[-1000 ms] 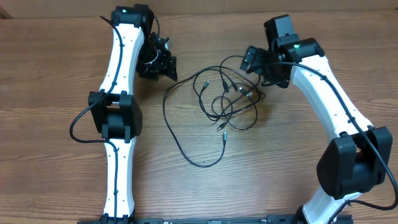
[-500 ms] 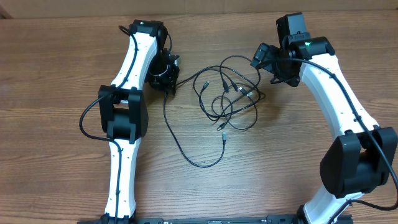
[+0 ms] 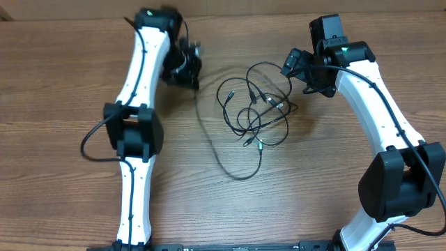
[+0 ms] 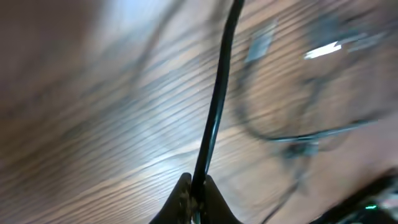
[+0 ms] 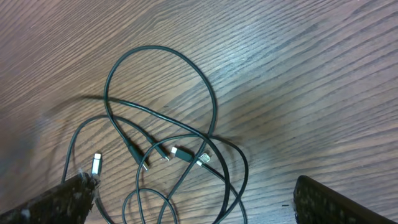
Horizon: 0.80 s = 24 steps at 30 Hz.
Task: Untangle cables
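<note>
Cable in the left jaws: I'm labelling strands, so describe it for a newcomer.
On the wooden table, look at the left arm, top left. From its jaws one long black cable sweeps toward the near edge in a wide loop, outside the knotted bundle.

Left wrist view blurred; cable (image 4: 215, 106) top cropped.

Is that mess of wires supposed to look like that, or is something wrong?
Only the cables: they lie knotted in loops on the table, and one strand curves loosely to the left gripper, which pinches it. Nothing looks broken.
</note>
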Tool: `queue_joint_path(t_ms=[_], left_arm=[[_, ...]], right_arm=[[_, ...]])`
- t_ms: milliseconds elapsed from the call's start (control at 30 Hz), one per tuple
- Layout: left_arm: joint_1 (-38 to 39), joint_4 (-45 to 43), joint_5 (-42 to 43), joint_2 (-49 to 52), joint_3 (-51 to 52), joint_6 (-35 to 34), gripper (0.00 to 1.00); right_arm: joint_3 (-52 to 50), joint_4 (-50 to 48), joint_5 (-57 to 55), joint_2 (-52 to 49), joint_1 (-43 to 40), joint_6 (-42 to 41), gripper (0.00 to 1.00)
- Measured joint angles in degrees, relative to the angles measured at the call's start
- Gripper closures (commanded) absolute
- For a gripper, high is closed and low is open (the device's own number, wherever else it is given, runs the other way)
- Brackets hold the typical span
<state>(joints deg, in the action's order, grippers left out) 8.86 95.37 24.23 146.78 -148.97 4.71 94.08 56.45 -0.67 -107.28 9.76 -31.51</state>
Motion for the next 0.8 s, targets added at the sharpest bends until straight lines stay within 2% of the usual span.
queue_joint_path(t_ms=[200,300,400,600,700,800], left_arm=[[-2.25,-8.15,16.7,-18.34,-13.16,-4.13,0.96],[-2.6,-16.26,22.97,-30.05,-16.41,-10.64,0.96],[-2.47,-25.33,25.66,-37.48,-17.07,-17.88,0.96],[-2.49,-46.21,27.47,-43.21,-16.98,-31.23,0.96],[-2.49,-57.57,27.96,-43.71,-16.79,-35.63,0.96],[-2.49,-63.32,26.32,-43.89,-16.68,-37.9,0.96]], right_arm=[[0.0,-0.02,-0.02,0.0,0.0,0.02,0.0],[0.0,-0.26,0.02,0.0,0.0,0.02,0.0],[0.0,-0.37,0.0,0.0,0.0,-0.02,0.0],[-0.02,-0.31,4.13,0.0,0.0,0.02,0.0],[-0.02,-0.22,8.26,0.0,0.0,-0.02,0.0],[-0.02,1.64,13.27,0.0,0.0,-0.02,0.0]])
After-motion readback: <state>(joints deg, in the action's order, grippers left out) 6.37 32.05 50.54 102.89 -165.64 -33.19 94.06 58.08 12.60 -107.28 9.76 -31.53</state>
